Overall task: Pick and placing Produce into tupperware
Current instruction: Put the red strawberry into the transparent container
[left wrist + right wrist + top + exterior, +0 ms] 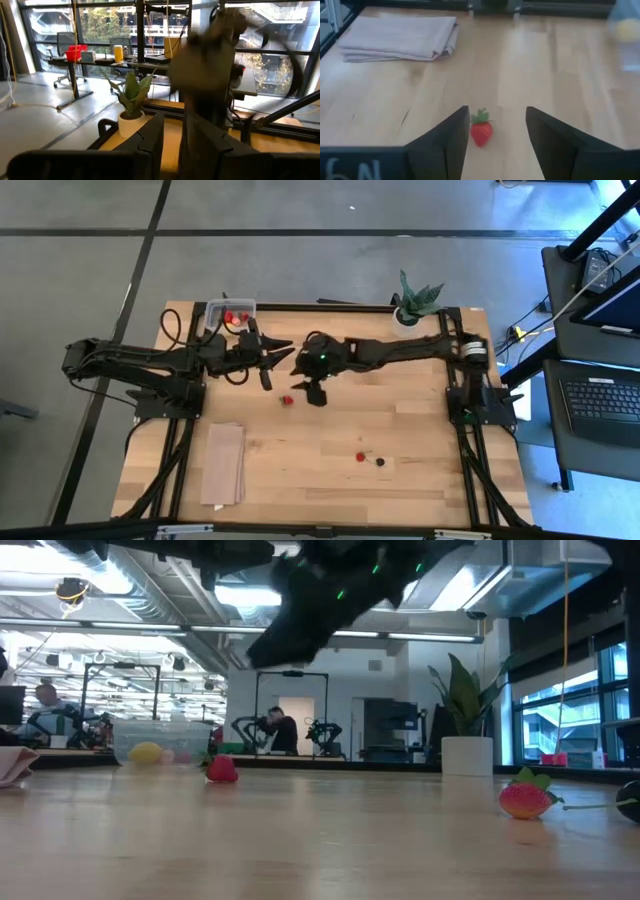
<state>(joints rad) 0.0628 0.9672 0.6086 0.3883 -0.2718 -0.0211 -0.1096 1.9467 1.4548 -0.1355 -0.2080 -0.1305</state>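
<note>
The clear tupperware (229,313) stands at the table's far left with red and yellow pieces in it; in the low view (160,740) the yellow one (146,752) shows. A red strawberry (285,398) lies on the table mid-left. My right gripper (308,390) is open above it, and in the right wrist view the strawberry (481,131) lies between and ahead of the fingers (451,140), untouched. Another strawberry (360,455) and a dark berry (379,462) lie near the front. My left gripper (268,360) is open and empty, beside the tupperware and close to the right arm.
A folded tan cloth (224,463) lies at the front left and also shows in the right wrist view (400,31). A spiky green plant in a white pot (415,302) stands at the far edge. The two arms nearly meet over the table's middle.
</note>
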